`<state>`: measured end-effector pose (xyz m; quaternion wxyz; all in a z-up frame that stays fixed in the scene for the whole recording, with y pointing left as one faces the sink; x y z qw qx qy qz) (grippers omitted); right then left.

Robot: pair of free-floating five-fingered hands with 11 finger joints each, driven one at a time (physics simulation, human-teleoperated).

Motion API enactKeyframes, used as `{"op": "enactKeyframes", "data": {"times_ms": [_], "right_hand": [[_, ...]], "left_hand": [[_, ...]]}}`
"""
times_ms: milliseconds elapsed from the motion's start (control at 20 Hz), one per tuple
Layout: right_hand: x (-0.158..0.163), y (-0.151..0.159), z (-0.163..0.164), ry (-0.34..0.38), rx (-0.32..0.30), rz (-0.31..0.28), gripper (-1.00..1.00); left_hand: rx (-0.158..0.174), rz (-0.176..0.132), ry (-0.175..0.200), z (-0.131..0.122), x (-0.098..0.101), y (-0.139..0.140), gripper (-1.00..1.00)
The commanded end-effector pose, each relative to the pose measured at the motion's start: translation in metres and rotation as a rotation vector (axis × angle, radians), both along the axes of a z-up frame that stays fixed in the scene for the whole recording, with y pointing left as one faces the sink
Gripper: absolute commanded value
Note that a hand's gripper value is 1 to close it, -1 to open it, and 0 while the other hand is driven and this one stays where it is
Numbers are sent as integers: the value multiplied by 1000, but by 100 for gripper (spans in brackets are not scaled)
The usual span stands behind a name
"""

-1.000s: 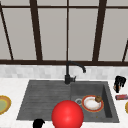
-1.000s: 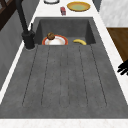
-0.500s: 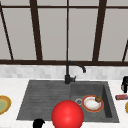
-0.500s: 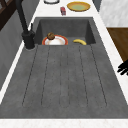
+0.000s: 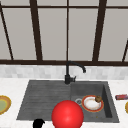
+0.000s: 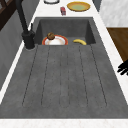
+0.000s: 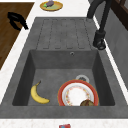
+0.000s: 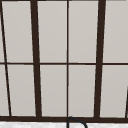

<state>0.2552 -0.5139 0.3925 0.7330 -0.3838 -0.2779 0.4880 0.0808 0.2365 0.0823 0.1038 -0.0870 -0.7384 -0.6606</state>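
The window spans the wall behind the sink, with the black tap at the back left corner of the basin. A red ball sits at 6 o'clock in the front view, covering the sink's front edge. In the basin lies a red-rimmed plate with a brown lump on its rim; from the right side a banana lies at 9 o'clock of the plate, apart from it. A yellow dish rests on the counter at 9 o'clock of the sink. The left hand hangs at 7 o'clock, off the drainboard's front edge, nearest the ball; from the right side its fingers are curled on nothing
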Motion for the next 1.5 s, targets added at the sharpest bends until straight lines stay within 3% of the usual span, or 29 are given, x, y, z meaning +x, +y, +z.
{"op": "enactKeyframes", "data": {"times_ms": [0, 650, 1000, 1250, 1450], "right_hand": [[6, -25, -29, 0, -17, 31, 100], [38, -97, -137, -13, -44, 47, 100], [46, -139, -194, -28, -47, 24, 100], [60, -142, -235, -11, -48, 37, 100], [64, -137, -268, -19, -100, -5, 100]], "left_hand": [[0, 0, 0, 0, 0, 0, 0], [0, 0, 0, 0, 0, 0, 0], [0, 0, 0, 0, 0, 0, 0], [0, 0, 0, 0, 0, 0, 0], [0, 0, 0, 0, 0, 0, 0]]}}
